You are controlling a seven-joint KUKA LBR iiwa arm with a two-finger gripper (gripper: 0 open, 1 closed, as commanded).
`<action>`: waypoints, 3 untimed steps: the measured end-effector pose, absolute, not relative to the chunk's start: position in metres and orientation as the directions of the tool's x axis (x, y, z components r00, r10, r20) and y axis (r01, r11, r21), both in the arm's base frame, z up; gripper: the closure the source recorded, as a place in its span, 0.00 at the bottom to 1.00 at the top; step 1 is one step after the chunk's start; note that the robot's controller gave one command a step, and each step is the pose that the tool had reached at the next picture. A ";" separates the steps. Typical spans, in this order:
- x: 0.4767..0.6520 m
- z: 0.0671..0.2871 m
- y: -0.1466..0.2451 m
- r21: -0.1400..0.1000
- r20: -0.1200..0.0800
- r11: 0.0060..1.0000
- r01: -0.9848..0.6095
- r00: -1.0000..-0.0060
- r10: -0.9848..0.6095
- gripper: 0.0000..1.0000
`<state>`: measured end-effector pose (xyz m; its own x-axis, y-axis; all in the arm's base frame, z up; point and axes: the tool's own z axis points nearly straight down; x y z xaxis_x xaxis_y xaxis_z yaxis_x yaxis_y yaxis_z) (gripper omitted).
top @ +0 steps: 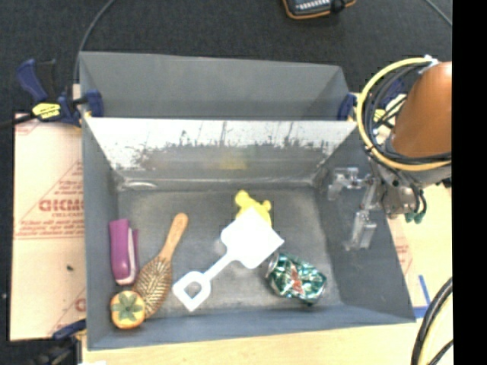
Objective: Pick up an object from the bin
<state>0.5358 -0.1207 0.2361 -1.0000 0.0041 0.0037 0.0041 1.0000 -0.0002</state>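
Metal fingers (pixel 344 179) of the gripper (pixel 352 204) stand spread apart, with only bare grey wall between them; nothing is held. The gripper hangs over the right sloping wall of the bin (pixel 365 280), above the floor and clear of every loose item.

Nearest to the fingers is a crumpled green-and-white can (pixel 295 277), lying down and to the left of them on the bin floor, near the front right corner. Just left of the can lies a white toy shovel (pixel 228 261), its blade toward the fingers and its handle pointing away, down-left. A yellow toy (pixel 251 204) sits level with the fingers, touching the blade's upper edge.

Farther left lies a wooden hairbrush (pixel 161 272), handle angled up toward the fingers. Farthest off are a purple oblong item (pixel 122 249) and an orange round fruit toy (pixel 127 309) in the front left corner, just beside the brush head.
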 end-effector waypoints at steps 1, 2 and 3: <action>0.537 0.240 -0.120 -0.002 -0.004 1.000 0.000 -1.000 0.000 0.00; 0.499 0.097 -0.101 -0.001 -0.010 0.990 0.138 -0.990 0.138 0.00; 0.540 0.162 0.025 -0.001 -0.025 1.000 0.027 -0.999 0.027 0.00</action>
